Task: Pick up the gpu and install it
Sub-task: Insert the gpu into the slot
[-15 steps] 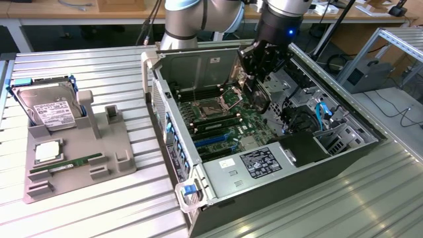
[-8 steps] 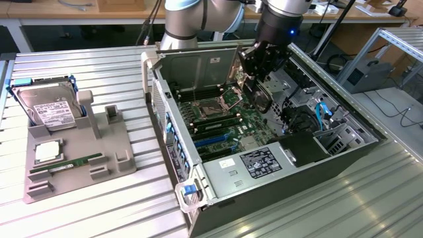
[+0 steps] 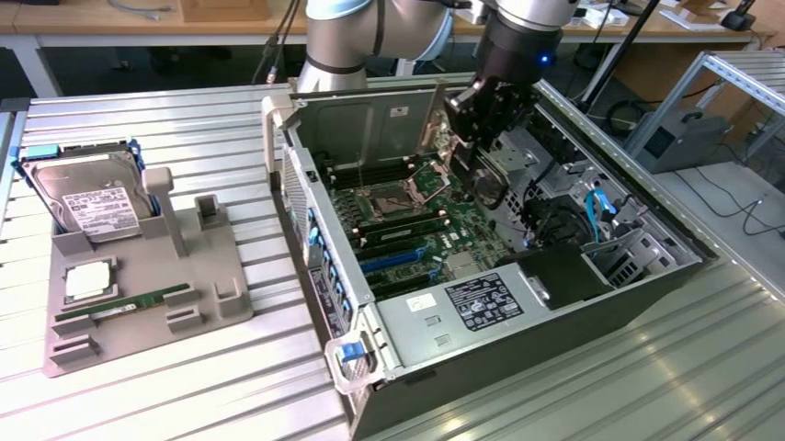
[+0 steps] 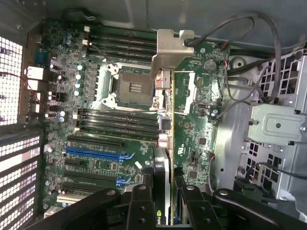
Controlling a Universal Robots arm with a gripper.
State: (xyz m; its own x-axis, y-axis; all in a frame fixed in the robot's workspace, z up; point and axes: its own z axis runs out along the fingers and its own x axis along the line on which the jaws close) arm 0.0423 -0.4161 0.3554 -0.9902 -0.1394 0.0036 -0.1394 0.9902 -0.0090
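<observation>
Gpu (image 4: 164, 143) sits edge-on between the fingers of the pincer (image 4: 163, 194), which we see clenched on it. Thin flat card, silvery bent-metal bracket (image 4: 170, 52) at far end, over green motherboard (image 4: 201, 124).

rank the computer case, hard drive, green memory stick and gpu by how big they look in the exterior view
1. computer case
2. hard drive
3. gpu, its broad side showing at a slant
4. green memory stick, which shows as a thin strip
</observation>
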